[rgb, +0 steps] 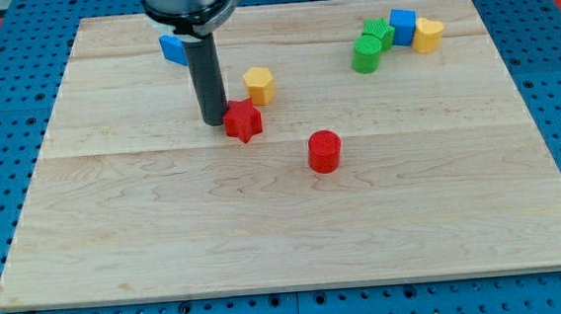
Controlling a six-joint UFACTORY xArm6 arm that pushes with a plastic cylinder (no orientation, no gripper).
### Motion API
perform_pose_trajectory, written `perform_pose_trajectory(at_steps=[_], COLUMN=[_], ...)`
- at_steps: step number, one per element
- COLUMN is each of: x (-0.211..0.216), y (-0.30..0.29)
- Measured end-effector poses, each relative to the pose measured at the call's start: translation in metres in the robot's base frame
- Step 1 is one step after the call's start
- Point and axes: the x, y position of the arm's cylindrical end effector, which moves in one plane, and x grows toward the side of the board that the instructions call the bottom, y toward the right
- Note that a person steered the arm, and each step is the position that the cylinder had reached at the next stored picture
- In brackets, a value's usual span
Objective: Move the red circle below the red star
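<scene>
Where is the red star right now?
The red star sits upper-left of the board's middle, just right of my tip, below the yellow block.

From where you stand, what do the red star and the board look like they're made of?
Red star: probably plastic, with a matte, even colour and hard, crisp edges. Board: light wood, unpainted, with visible grain and plank seams. My tip sits just at the star's left.

A red star block (243, 120) lies flat on the wooden board, left of centre. A red circle block (325, 151), a short upright cylinder, stands apart from it, toward the view's lower right.
</scene>
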Motion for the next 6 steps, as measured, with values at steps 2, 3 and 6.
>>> perform_pose_trajectory(at_steps=[2, 3, 6], x=[0.032, 0.109, 0.085], y=[-0.028, -0.014, 0.162])
